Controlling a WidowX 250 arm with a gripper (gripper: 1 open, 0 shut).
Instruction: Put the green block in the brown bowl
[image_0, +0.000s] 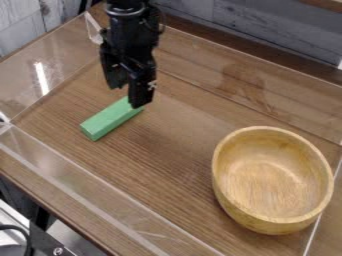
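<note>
We have the two-fingered gripper (122, 83) poised at the far end of the green block (112, 118), its fingers spread apart with nothing held between them. The block lies flat on the wooden table (154, 172), left of the middle of the view, while the brown bowl (273, 180) sits well apart from it toward the lower right. What our next move turns on is how the block lies from the fingers: in the view, most of it stretches below them and a little to the left, its long axis slanting from upper right, just beside the fingertips, down to lower left. So we would judge that the gripper should shift along that slant, toward the near end, until the fingers stand over the block's middle, and then close across the narrow width rather than along the length. The fingertips look to be above the table, though from this one angle we can't be sure how high, so some lowering is probably wanted too. If we closed at the far end, we might pinch only a corner and swing the block round. With just one arm here, reach is no question of sides.
</note>
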